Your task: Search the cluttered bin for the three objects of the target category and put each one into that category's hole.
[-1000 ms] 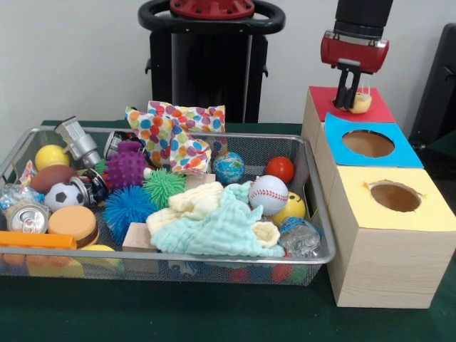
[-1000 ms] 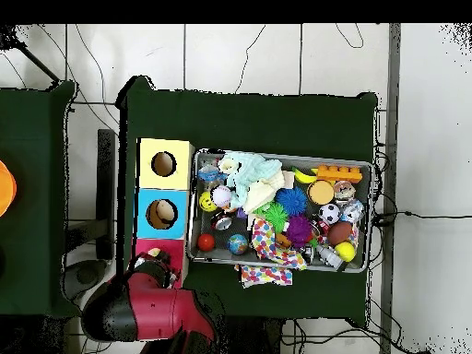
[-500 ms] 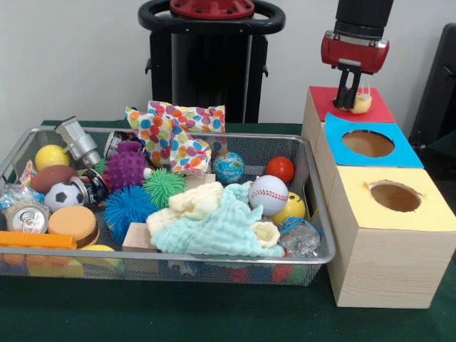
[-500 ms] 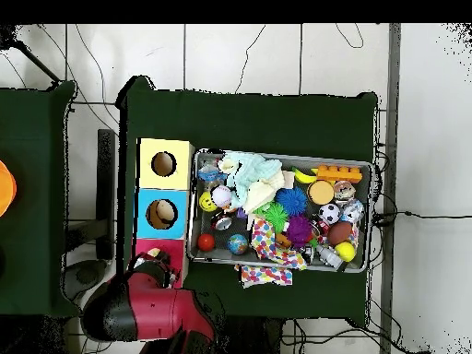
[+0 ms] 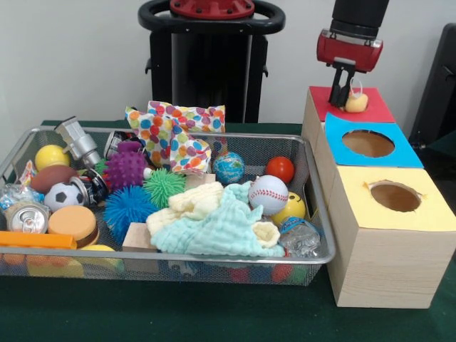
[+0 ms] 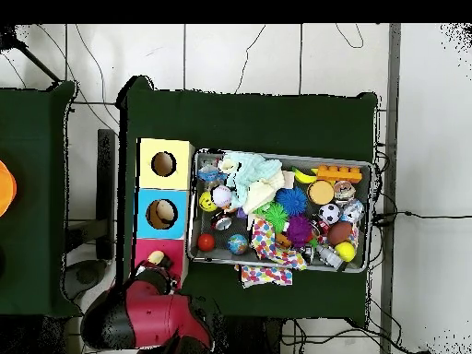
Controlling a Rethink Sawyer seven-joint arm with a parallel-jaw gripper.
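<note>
My gripper [image 5: 340,98] hangs over the red card surround [image 5: 376,111] on the far wood-grain box. Its fingers stand close together, shut on a small pale orange plush toy [image 5: 357,102] that shows just beside them, right above the card; the hole itself is hidden behind the toy. In the overhead view the gripper [image 6: 157,271] and the toy [image 6: 155,257] sit over the red box [image 6: 145,247]. The wire mesh bin [image 5: 314,182] lies beside the boxes, also in the overhead view [image 6: 371,218]. A ridged orange toy shows in it.
The blue-surround hole [image 5: 368,143] and yellow-surround hole [image 5: 395,196] are nearer the camera. The bin holds spiky balls [image 5: 127,206], a baseball [image 5: 268,194], a pale green cloth [image 5: 222,229], a dotted cloth [image 5: 173,135], a can [image 5: 27,217] and other clutter.
The gripper has moved slightly to the left over the red card, and the plush toy has moved with it.
</note>
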